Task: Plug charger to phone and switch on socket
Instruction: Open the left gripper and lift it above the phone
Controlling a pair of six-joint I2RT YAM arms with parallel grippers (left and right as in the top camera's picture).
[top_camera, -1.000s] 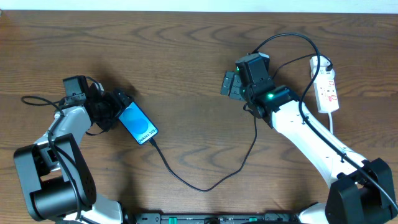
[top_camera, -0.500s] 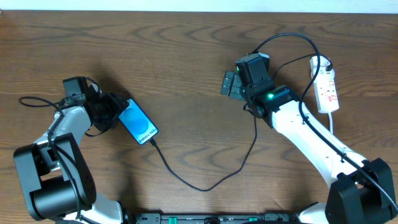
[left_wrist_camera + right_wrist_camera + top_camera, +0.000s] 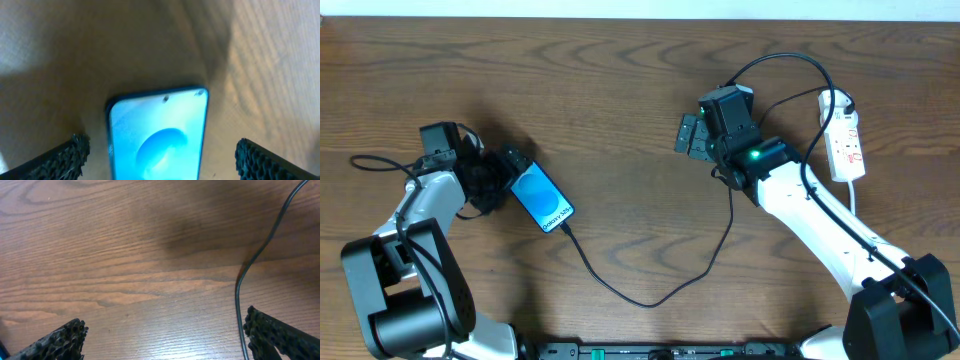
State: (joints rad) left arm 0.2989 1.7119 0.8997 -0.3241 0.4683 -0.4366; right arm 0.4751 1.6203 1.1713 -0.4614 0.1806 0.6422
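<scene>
Overhead, at centre left, the left gripper [image 3: 508, 172] is spread wide around the phone [image 3: 542, 197], probably to steady it for the charger [image 3: 650, 290]; the right gripper [image 3: 688, 135] is wide too.

Right gripper [image 3: 167, 340] with black textured fingertips spread wide above brown wooden table [image 3: 125, 255], thin black charger cable [image 3: 238, 292] curving down the right side, just beside the right fingertip

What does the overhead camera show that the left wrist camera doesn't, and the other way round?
Only overhead: the socket at the far right, the charger looping to the phone's lower end, and the open right gripper. Only left wrist: the phone's top edge with its camera hole, and gaps between it and the fingers of the left gripper. Both: the lit blue phone lying flat on the wooden table.
</scene>
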